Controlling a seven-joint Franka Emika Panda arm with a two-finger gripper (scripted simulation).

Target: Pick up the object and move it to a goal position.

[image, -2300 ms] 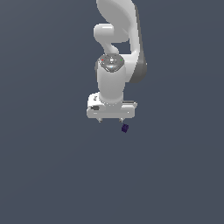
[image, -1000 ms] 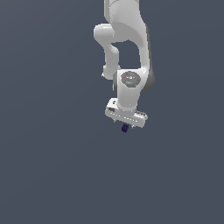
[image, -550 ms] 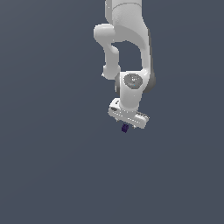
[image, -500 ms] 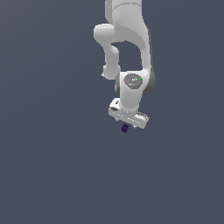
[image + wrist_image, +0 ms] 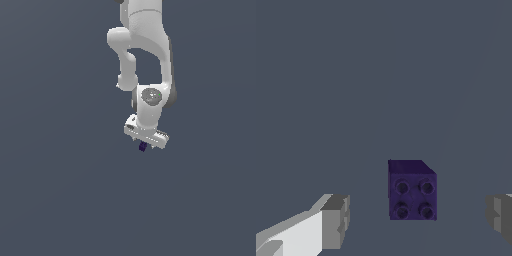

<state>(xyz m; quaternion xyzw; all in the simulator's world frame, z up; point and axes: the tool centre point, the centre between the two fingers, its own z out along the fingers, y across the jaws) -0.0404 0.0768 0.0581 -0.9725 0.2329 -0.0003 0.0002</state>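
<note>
1. White pincer (image 5: 145, 140) on the arm (image 5: 145, 55) points down, fingers (image 5: 336, 221) spread wide apart.
2. Purple cube (image 5: 412, 190) sits between them, touching neither, four round dimples on one face.
3. Grey floor (image 5: 55, 190) lies all around.

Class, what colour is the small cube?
Dark purple cube, with four round studs on one face; clearest in the wrist view.

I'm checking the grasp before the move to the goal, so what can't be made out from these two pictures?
- Goal position: no marker shows in either view.
- Purple cube: in the exterior view it is too small, partly hidden under the gripper, to tell its height above the floor.
- Right-hand fingertip: cut off by the wrist view's edge.
- Arm base: cut off by the exterior view's upper edge.
- Contact: fingers stand apart from the cube; depth alignment unclear.
</note>
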